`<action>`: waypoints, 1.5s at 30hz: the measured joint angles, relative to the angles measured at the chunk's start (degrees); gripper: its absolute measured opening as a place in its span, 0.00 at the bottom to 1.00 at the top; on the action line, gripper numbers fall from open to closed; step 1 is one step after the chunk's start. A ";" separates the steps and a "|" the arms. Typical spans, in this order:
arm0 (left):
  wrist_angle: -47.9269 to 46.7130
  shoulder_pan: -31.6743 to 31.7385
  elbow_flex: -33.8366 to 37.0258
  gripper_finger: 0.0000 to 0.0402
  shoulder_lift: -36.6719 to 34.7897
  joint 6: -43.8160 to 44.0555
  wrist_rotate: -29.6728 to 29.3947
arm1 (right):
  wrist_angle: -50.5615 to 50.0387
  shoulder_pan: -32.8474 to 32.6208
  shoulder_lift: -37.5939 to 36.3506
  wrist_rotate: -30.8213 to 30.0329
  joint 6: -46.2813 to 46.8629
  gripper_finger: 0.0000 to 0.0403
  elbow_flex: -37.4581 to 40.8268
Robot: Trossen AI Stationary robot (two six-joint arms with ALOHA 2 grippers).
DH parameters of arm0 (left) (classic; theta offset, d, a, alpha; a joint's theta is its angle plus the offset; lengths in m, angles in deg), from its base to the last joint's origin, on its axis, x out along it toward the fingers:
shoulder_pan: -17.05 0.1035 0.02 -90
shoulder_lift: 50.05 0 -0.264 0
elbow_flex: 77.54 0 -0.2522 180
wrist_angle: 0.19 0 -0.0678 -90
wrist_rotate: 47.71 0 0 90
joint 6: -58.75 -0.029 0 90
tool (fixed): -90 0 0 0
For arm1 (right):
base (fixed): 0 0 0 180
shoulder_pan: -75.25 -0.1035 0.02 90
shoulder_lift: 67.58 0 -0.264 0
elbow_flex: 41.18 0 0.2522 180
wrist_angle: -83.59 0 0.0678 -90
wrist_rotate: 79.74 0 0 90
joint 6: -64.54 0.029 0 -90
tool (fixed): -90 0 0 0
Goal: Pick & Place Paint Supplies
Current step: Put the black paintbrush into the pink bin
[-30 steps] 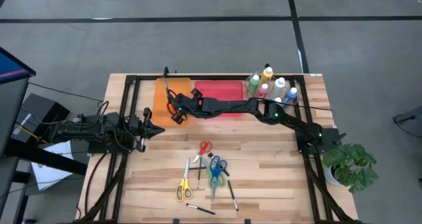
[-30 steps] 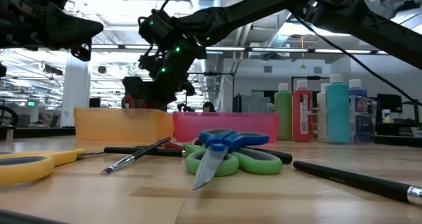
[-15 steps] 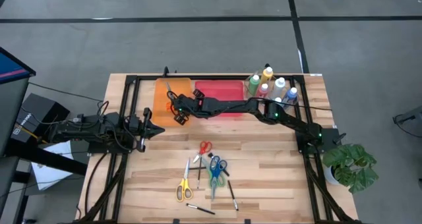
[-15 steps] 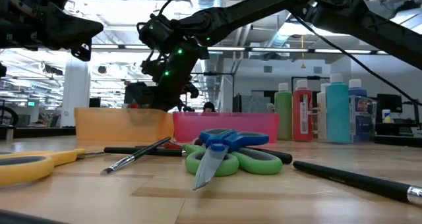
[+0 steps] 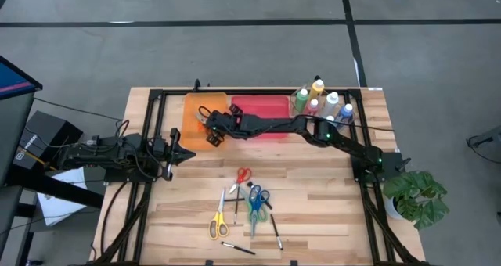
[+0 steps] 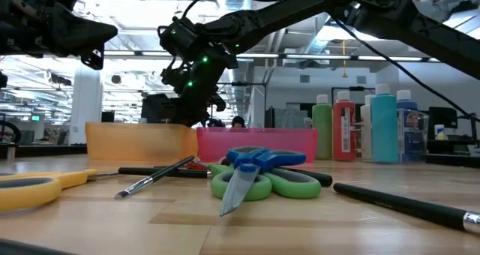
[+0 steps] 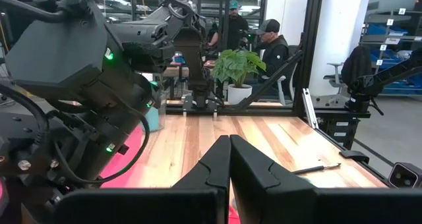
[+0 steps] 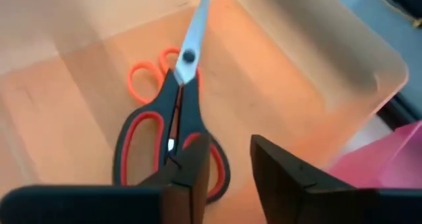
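Observation:
My right gripper point(image 8: 227, 161) is open and hovers over the orange bin point(image 5: 190, 125), fingers pointing down just above a pair of black-and-red-handled scissors point(image 8: 173, 135). Those scissors lie flat on the bin floor, across orange-handled scissors point(image 8: 146, 76). My left gripper point(image 7: 229, 159) is shut and waits near the table's left side point(image 5: 185, 152). Red scissors point(image 5: 243, 174), yellow scissors point(image 5: 217, 224), blue and green scissors point(image 5: 257, 200) and thin dark brushes point(image 5: 275, 231) lie on the near half of the table. Paint bottles point(image 5: 321, 102) stand at the far right.
A pink bin point(image 5: 260, 108) sits right of the orange bin at the far edge. The right arm stretches across it. A potted plant point(image 5: 415, 195) stands on the table's right side. People sit in the room beyond point(image 7: 270, 43). Bare wood lies between the bins and the loose tools.
The black-and-red scissors stood with their blade pointing up past the orange bin's far edge a second ago. They have since come down and now lie flat inside the bin. The right gripper has stayed over the bin, shifting only slightly.

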 joint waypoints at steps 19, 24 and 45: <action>-0.02 0.00 0.00 0.01 0.00 0.00 0.00 | -40.12 -9.89 -32.32 -0.19 -2.19 0.41 -1.07; -0.01 0.00 0.00 0.01 0.00 0.01 -0.01 | -52.88 -17.05 -36.77 -3.55 10.54 0.39 -1.07; 1.24 0.01 0.00 0.01 0.00 0.01 0.00 | -59.74 -46.96 -24.19 2.29 62.32 0.51 -0.64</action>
